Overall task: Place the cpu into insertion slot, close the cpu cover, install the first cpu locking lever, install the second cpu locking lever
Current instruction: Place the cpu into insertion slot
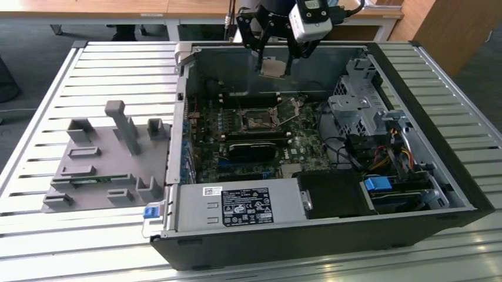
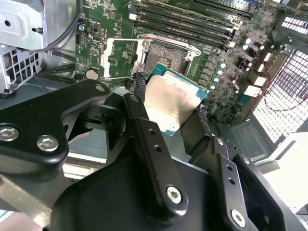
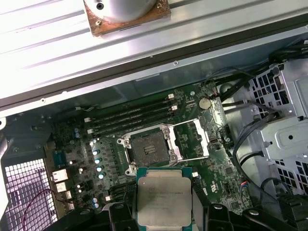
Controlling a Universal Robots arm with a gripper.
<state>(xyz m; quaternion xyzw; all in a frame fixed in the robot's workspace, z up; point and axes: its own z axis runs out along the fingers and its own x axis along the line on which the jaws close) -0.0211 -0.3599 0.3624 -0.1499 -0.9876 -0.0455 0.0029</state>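
Gripper (image 1: 273,66) pinches the cpu (image 1: 273,69) edgewise, likely sparing its contacts, 12 o'clock of the insertion slot (image 1: 257,121) in the exterior view.

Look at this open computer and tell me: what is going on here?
The arm's gripper holds the cpu in the air over the motherboard of the open case. The slot below is empty, and its cover is flipped open beside it. Nothing is seated or locked yet.
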